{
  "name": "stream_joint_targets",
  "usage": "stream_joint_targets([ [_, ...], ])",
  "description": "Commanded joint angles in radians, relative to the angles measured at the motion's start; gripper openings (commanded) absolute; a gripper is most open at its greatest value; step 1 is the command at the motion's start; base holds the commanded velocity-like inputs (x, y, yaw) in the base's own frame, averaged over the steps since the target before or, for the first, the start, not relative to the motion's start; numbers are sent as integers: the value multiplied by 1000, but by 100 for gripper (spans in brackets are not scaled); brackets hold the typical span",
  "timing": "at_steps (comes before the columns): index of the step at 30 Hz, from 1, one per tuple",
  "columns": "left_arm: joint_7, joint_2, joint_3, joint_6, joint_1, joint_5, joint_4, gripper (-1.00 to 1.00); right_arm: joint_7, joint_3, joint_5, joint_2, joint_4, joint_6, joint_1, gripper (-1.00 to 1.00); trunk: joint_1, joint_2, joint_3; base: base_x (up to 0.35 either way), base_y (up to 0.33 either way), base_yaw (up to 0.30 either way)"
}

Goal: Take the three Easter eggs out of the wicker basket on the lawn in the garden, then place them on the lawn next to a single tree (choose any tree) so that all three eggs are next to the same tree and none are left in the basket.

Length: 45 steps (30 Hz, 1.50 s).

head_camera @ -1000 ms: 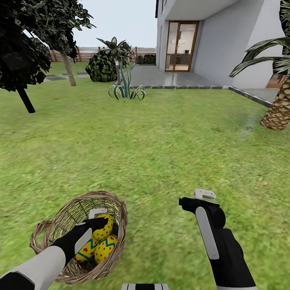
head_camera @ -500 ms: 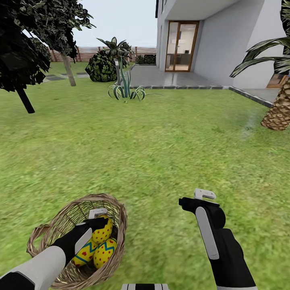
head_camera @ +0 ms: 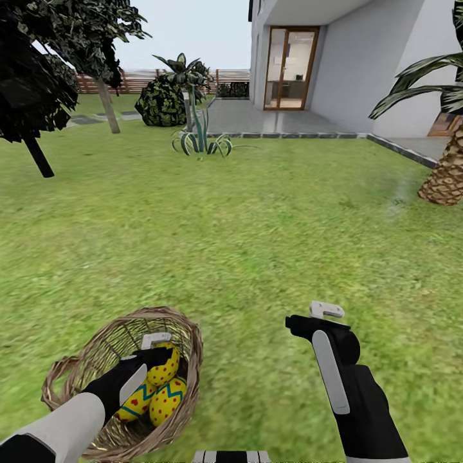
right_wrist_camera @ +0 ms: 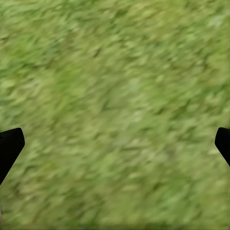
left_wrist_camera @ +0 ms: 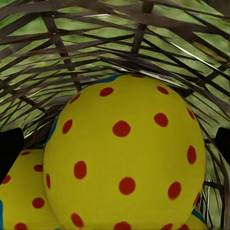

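Basket (head_camera: 67,379) slid slightly; left gripper (head_camera: 154,350) straddles the top egg (left_wrist_camera: 125,153), fingers spread, unclenched. Close squarely before lifting. Right gripper (head_camera: 325,311) idle, fingers apart.

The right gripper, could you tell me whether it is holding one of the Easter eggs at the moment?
No, the right gripper hangs open and empty over the lawn, while the Easter eggs lie in the wicker basket.

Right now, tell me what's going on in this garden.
The robot's left gripper is down inside the brown woven wicker basket on the green lawn, open around the top bright yellow red-dotted Easter egg; whether it touches is unclear. All three eggs are in the basket. The right gripper hovers open and empty over grass. The pale leaning-trunk tree stands far off.
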Motion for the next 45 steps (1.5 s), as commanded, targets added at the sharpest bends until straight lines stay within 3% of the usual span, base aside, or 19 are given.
stream_joint_targets([
  [1,8,1,-8,4,0,9,-3,100,-10,1,-10,0,-1,3,-1,100,0,-1,-5,0,0,0],
  [18,12,3,-7,18,0,16,-2,100,-10,0,-10,0,-1,3,-1,100,1,-1,-13,0,0,0],
  [23,9,2,-7,23,0,16,-2,100,-10,0,-10,0,-1,2,-1,100,3,-2,-32,0,0,0],
  [45,7,1,-7,58,0,17,-2,100,-10,0,-10,0,-1,3,-1,100,6,-3,-51,0,0,0],
])
